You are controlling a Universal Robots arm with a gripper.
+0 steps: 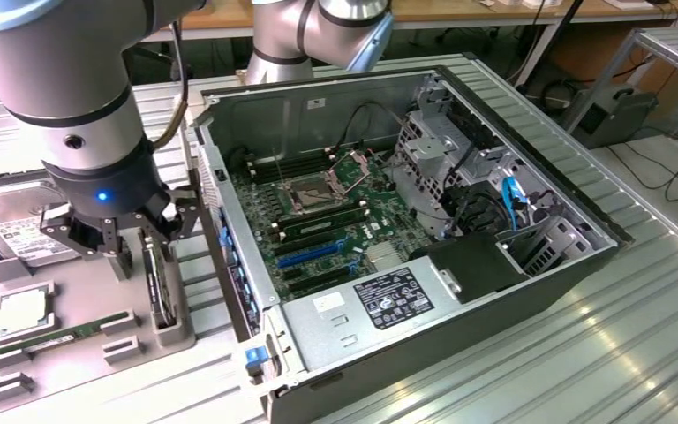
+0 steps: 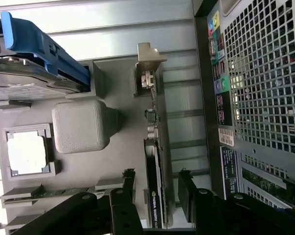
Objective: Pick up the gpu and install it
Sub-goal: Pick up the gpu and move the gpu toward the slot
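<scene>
Ribbed metal bench (image 1: 621, 353), lab clutter beyond: gripper (image 1: 139, 252) poised over the gpu (image 1: 156, 287).
On the exterior view's left, the gpu stands on edge in a slot of the grey tray (image 1: 68, 380), just beside the open case (image 1: 551, 274). The gripper hangs part open and holds nothing, with a finger either side of the card. A clean grasp probably wants both fingers squared on the flat faces, clear of the bracket (image 2: 148, 63). A hard drive (image 1: 15, 234) and a memory stick (image 1: 56, 337) lie further left.
</scene>
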